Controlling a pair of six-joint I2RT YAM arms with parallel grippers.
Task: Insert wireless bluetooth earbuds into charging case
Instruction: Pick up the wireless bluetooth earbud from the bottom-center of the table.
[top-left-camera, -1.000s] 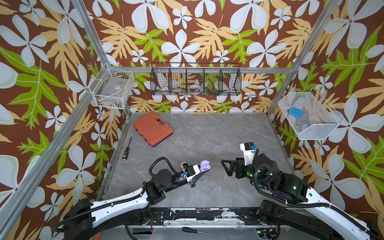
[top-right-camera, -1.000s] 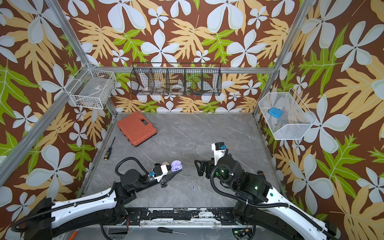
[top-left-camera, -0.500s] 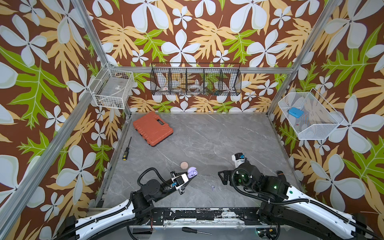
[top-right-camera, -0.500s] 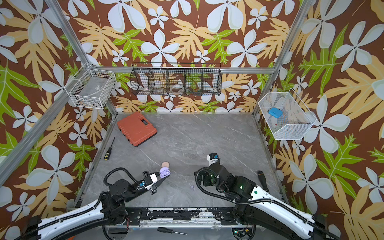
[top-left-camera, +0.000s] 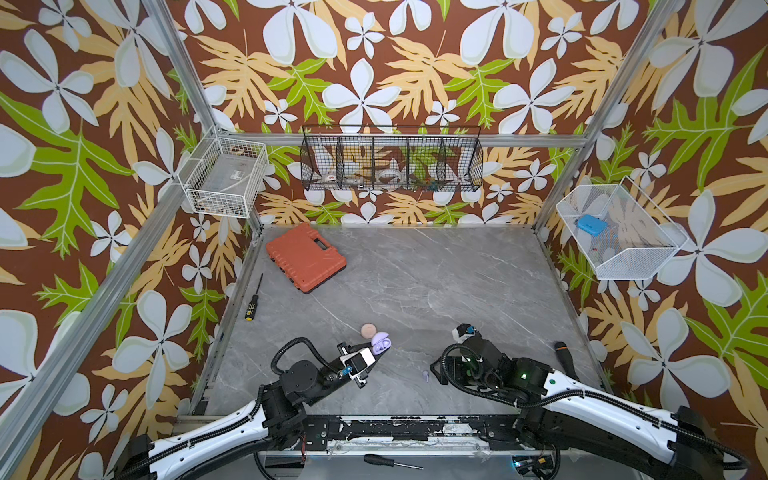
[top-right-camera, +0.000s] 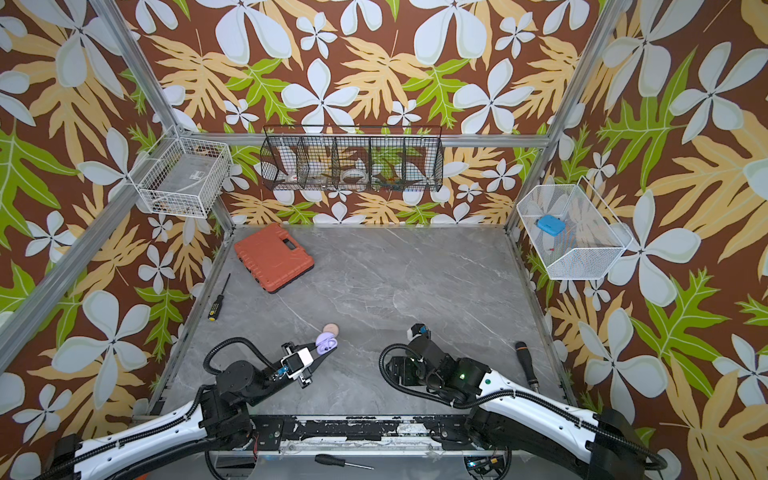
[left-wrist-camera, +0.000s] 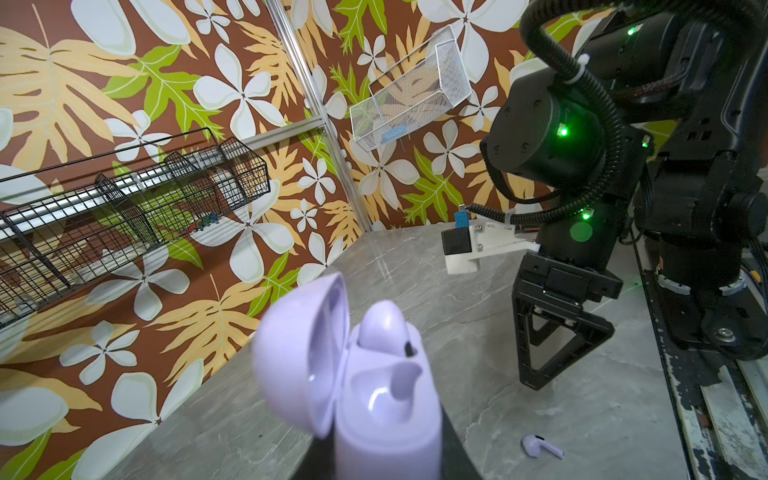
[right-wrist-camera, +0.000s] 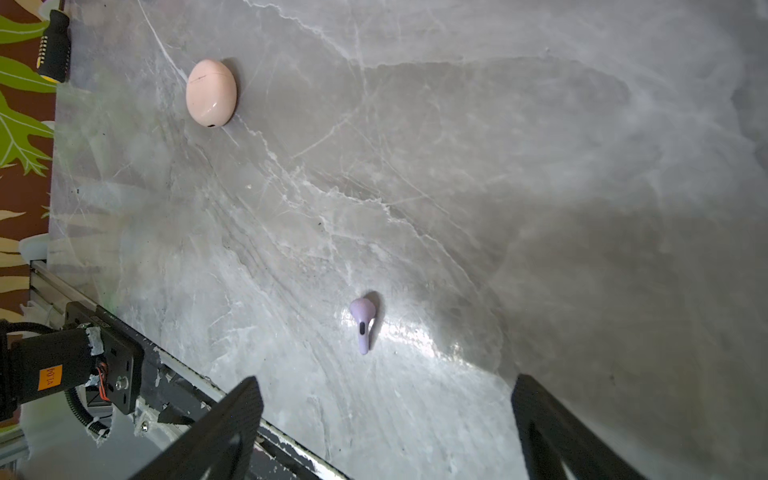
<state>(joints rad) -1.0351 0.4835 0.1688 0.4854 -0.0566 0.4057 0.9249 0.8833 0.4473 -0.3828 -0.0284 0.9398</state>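
The left gripper (top-left-camera: 374, 353) is clamping tight on the base of the lavender charging case (left-wrist-camera: 386, 407), whose lid is standing open, with a seated earbud (left-wrist-camera: 384, 328) poking from one well. A loose earbud (right-wrist-camera: 362, 322), also lavender, is lying flat on the grey tabletop (top-left-camera: 457, 282) near the middle of its front edge. The right gripper (right-wrist-camera: 386, 390) is hovering just beside it, its jaws spread wide and gripping nothing. The closed pink case (top-left-camera: 368, 330) is resting just behind the lavender one. An orange tool case (top-left-camera: 305, 257) is sitting towards the far left corner, and a screwdriver (top-left-camera: 253, 297) is lying along the left edge.
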